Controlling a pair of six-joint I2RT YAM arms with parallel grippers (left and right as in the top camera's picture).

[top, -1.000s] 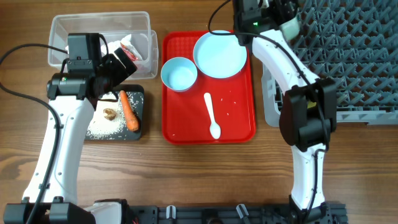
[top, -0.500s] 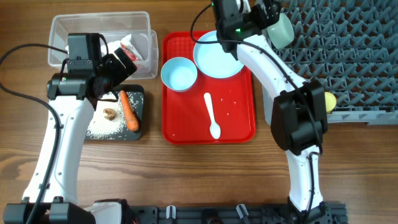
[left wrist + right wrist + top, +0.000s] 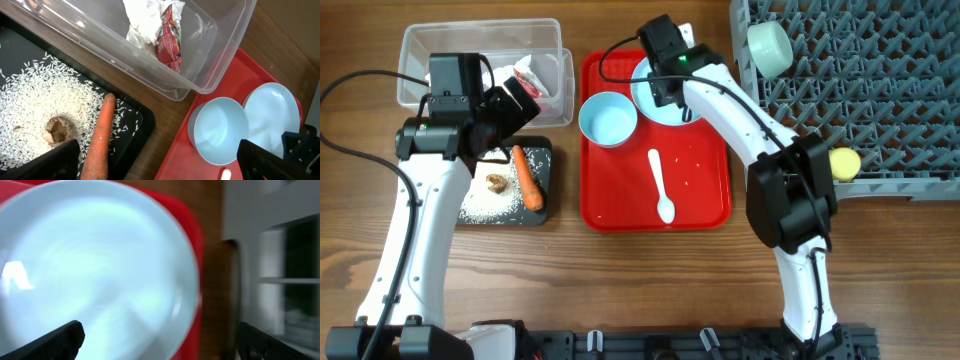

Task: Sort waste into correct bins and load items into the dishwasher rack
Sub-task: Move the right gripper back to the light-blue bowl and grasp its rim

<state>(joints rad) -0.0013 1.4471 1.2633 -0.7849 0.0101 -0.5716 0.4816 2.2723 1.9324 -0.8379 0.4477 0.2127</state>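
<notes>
My right gripper [image 3: 667,80] hangs open over the round pale-blue plate [image 3: 705,100] on the red tray; in the right wrist view the blurred plate [image 3: 100,265] fills the space between the black fingertips [image 3: 55,340]. The mint-green bowl [image 3: 770,47] and the yellow cup [image 3: 843,163] sit in the grey dishwasher rack [image 3: 880,90]. A pale-blue bowl [image 3: 608,118] and a white spoon [image 3: 660,185] lie on the tray. My left gripper [image 3: 517,100] is open and empty above the black bin [image 3: 542,150], which holds the carrot [image 3: 100,140], rice [image 3: 40,95] and a brown scrap [image 3: 57,131]. The clear bin [image 3: 210,60] holds crumpled paper with a red wrapper [image 3: 162,30].
The flat red serving tray [image 3: 700,200] lies between the bins and the rack, with a few rice grains on it. The rack's left wall [image 3: 752,150] stands close to the tray's right edge. Bare wooden table [image 3: 620,280] runs along the front.
My right gripper has let go of the mint-green bowl in the rack and swung left to hang over the plate. The left arm has not moved.
</notes>
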